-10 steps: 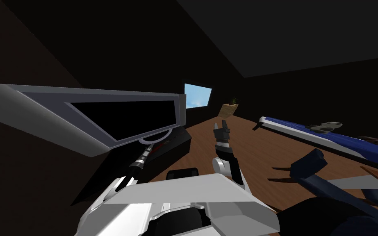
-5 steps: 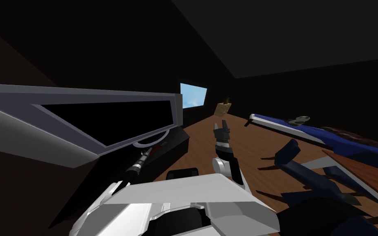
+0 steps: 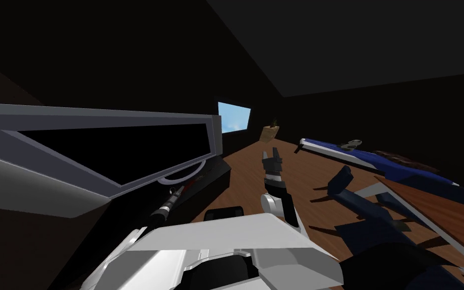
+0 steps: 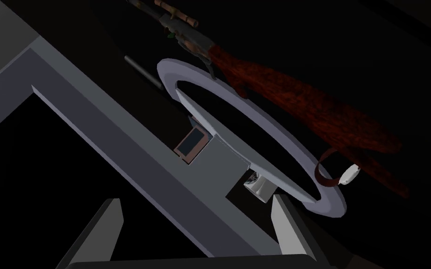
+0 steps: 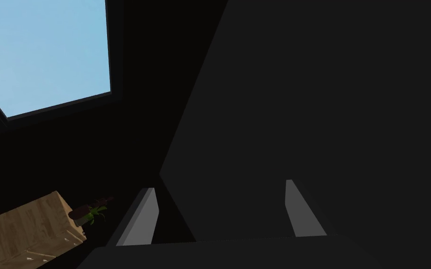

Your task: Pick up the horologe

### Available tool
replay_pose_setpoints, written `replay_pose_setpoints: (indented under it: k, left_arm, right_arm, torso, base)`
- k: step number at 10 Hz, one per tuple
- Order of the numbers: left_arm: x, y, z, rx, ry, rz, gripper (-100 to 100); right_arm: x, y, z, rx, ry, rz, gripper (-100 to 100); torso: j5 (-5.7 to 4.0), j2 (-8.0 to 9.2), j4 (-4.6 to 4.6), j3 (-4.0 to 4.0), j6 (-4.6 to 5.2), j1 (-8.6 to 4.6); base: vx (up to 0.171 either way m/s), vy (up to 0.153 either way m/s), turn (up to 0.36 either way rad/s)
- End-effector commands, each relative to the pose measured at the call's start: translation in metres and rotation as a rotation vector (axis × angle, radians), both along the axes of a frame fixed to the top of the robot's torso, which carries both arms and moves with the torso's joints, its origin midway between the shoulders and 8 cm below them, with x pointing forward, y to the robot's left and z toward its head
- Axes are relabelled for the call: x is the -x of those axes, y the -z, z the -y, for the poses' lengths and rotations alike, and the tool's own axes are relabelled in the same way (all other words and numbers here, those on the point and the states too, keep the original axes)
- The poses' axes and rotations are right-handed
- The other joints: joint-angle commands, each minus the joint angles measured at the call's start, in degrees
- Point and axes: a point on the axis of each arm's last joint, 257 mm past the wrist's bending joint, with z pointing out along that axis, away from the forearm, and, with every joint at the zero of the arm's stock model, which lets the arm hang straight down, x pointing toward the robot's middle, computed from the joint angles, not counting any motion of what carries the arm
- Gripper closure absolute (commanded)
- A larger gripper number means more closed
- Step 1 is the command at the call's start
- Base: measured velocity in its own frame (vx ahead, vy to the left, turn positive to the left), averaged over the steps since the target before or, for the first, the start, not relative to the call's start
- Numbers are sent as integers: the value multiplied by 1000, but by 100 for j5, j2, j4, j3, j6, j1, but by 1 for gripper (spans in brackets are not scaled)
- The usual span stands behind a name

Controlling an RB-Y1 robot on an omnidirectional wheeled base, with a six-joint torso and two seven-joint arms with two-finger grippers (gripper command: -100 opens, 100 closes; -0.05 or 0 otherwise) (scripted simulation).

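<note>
In the left wrist view a small watch [image 4: 348, 174], white-faced on a dark red strap, lies on a dark top just past the grey ring stand [image 4: 252, 140] of a big grey-framed screen [image 3: 100, 146]. A small pale boxy object [image 4: 258, 184] sits beside the ring's base, close to one fingertip. My left gripper [image 4: 196, 200] is open and empty, short of both. My left forearm [image 3: 165, 206] reaches under the screen. My right gripper [image 3: 272, 152] stands upright over the wooden floor, open [image 5: 219, 187] and empty.
A long gun-like thing with a dark red stock [image 4: 275, 93] lies across the dark stand [image 3: 216, 176], and a small framed tablet [image 4: 191, 144] sits by the screen. To the right are a blue bed [image 3: 377, 158], a blue chair [image 3: 362, 201] and a wooden table [image 3: 442, 211].
The whole head view has swung: bed, chair and window slid left, so I have turned right. Only my right arm keeps its pose against my chest.
</note>
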Motion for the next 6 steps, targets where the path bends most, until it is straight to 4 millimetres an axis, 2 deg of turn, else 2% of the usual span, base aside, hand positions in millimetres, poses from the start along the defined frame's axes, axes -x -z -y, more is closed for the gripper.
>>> replay_pose_setpoints:
  k: [1, 2, 3, 4, 5, 6]
  left_arm:
    - [13, 14, -16, -32, -6, -49, -100]
    - [22, 24, -19, -30, -16, -73, -100]
    - [34, 35, -34, -61, -22, -119, -100]
    - [41, 42, -37, -59, -30, -137, -100]
    - [58, 56, -53, -88, -42, -194, -100]
    - [67, 61, -67, -117, -46, -228, -100]
  right_arm:
    - [0, 0, 0, 0, 0, 0, 0]
    - [0, 0, 0, 0, 0, 0, 0]
    - [0, 0, 0, 0, 0, 0, 0]
    - [0, 0, 0, 0, 0, 0, 0]
    - [0, 0, 0, 0, 0, 0, 0]
    - [0, 0, 0, 0, 0, 0, 0]
  torso:
    - [0, 0, 0, 0, 0, 0]
    - [0, -1, 0, 0, 5, 2]
    - [1, -1, 0, 0, 2, 4]
    - [1, -2, 1, -1, 5, 8]
    - [1, -2, 0, -1, 0, 8]
    - [0, -2, 0, -1, 3, 6]
  base:
    - [4, 20, -205]
    - [4, 29, -182]
    - [7, 35, -274]
    - [5, 35, -124]
    - [12, 28, -230]
    - [26, 46, -356]
